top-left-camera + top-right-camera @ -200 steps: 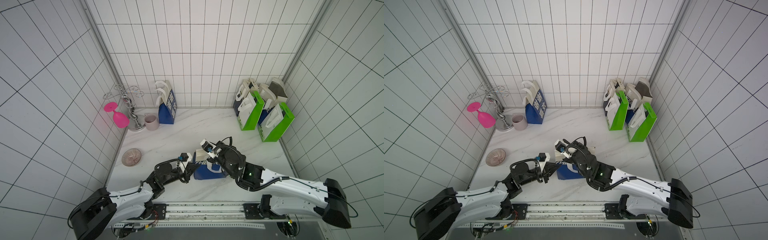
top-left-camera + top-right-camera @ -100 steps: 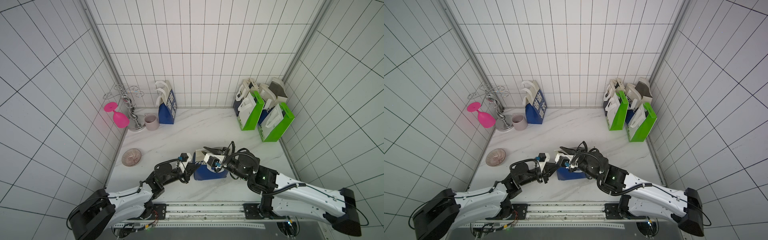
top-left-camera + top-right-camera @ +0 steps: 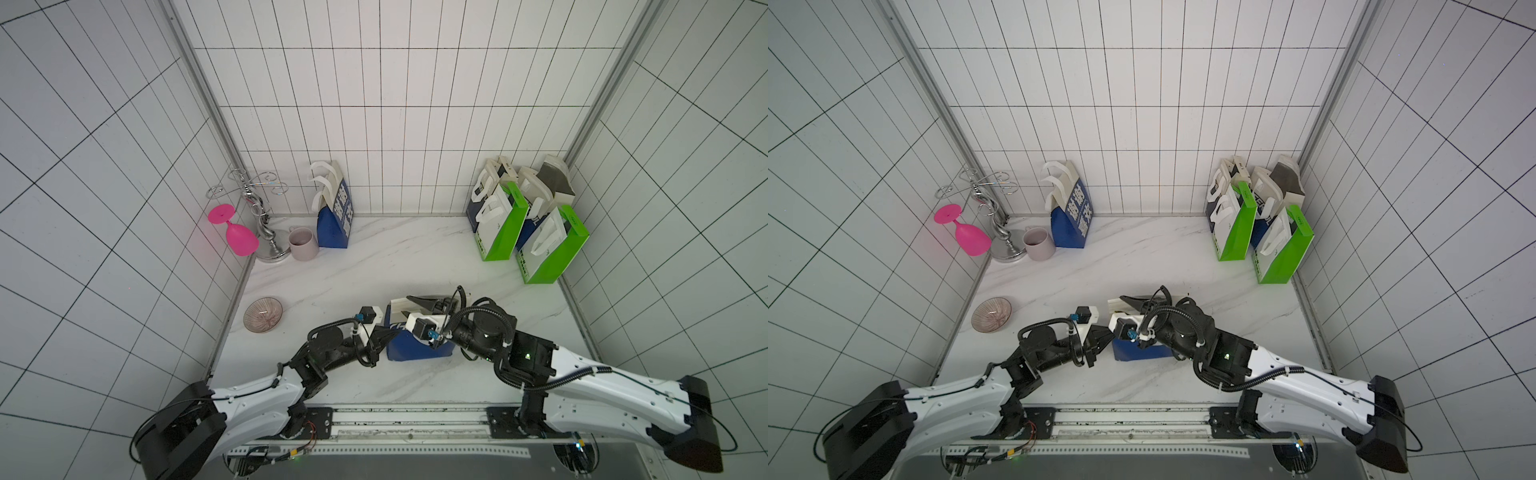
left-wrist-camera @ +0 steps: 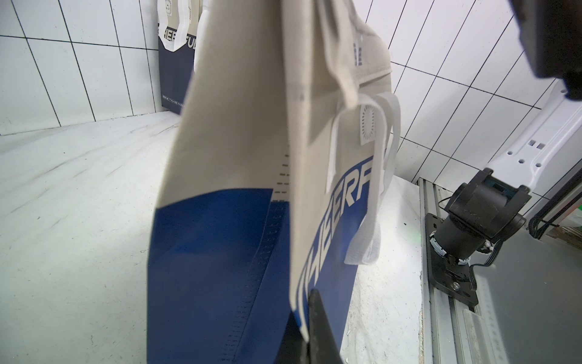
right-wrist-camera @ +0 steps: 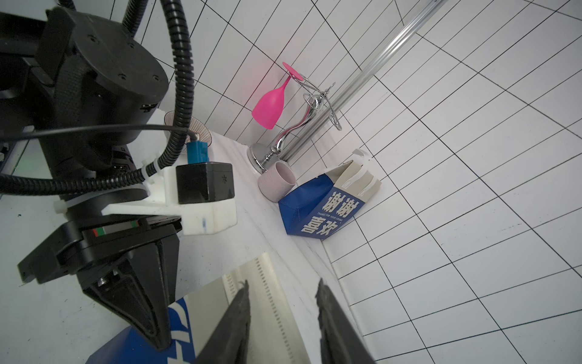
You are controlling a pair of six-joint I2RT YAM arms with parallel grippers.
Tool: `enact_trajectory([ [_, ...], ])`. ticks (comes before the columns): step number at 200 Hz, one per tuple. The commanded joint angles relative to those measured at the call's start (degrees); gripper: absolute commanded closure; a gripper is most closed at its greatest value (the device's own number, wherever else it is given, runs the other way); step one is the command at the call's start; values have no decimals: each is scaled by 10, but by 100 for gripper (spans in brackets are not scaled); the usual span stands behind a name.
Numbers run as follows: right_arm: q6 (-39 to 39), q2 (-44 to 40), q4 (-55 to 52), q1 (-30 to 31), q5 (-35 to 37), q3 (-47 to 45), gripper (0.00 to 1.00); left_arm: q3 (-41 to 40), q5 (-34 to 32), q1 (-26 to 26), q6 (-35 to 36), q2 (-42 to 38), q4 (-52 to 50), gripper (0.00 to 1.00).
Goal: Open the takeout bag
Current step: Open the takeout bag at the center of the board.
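left wrist view: takeout bag (image 4: 214, 258) standing on worktop (image 4: 78, 205) near front edge, between arms. left end effector (image 4: 315, 315) pinched shut on its side-panel edge. right end effector (image 5: 282, 285) jaws apart over cream rim — gripping nothing. bag looks light, floppy — take hold at opposite rim.

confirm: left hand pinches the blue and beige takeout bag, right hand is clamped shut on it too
No: the right hand is open, jaws apart, as the right wrist view shows. The left hand does pinch the blue and beige takeout bag.
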Motion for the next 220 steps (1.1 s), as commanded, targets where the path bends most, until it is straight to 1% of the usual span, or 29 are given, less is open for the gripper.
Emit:
enact_trajectory([
  [1, -10, -16, -9, 5, -4, -25, 63, -6, -3, -2, 3, -10, 15, 100],
  [53, -39, -33, -25, 8, 17, -25, 61, 16, 9, -2, -13, -2, 11, 100],
  [77, -68, -38, -74, 10, 4, -15, 61, 32, 15, -2, -11, 5, 2, 100],
  [99, -90, -25, -89, 19, 3, -16, 60, 34, 19, -2, -14, 11, 9, 100],
  [106, -98, -20, -89, 22, 3, -16, 58, 33, 20, -2, -16, 11, 14, 100],
  [125, -115, 2, -87, 32, 19, -16, 57, 32, 26, -2, -19, 15, 22, 100],
  [166, -145, 45, -41, 42, 68, -14, 57, 21, 29, -2, -19, 28, 44, 100],
  [195, -163, 70, 19, 48, 120, -21, 57, 24, 37, -2, -22, 31, 50, 100],
  [220, -175, 84, 36, 50, 133, -19, 57, 24, 37, -2, -20, 28, 50, 100],
])
